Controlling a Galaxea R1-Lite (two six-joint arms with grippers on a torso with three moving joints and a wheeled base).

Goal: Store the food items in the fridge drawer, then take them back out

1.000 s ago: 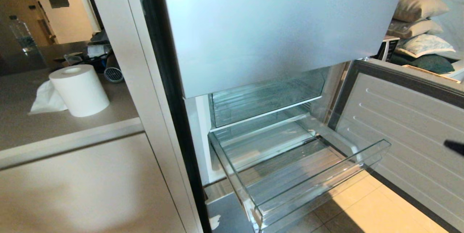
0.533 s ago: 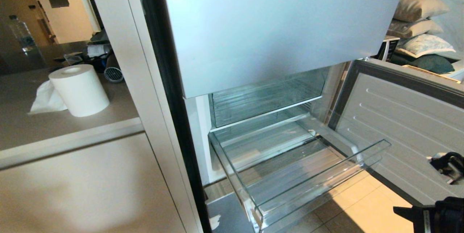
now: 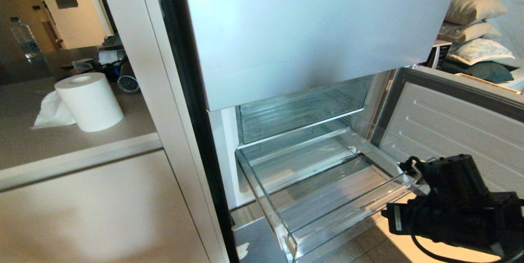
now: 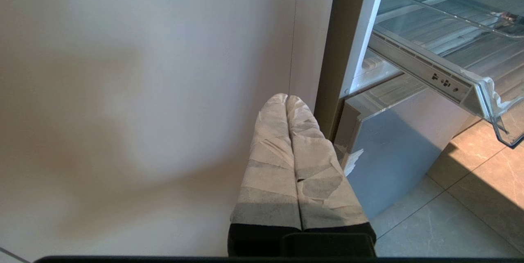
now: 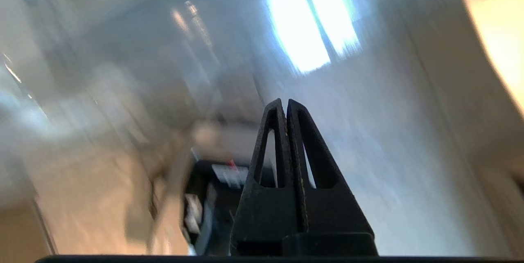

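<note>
Right gripper (image 5: 285, 103): I see its fingers pressed together, holding nothing; in the head view the arm is at the drawer's front right corner.
Left gripper (image 4: 287, 99): closed too, empty, parked low beside the cabinet panel (image 4: 143, 91).
Drawer (image 3: 327, 197): just ahead of my right gripper, pulled out, nothing lying on its ribbed floor.
Food: I find no fruit in any view, so I cannot place it.
Step in hand: I judge I should keep the fingers shut and push the drawer's front in to close it.
Obstacles: the open fridge door (image 3: 458, 132) stands close beside the arm, leaving little room.
Farther: paper roll (image 3: 89, 101) on the counter, well away.
</note>
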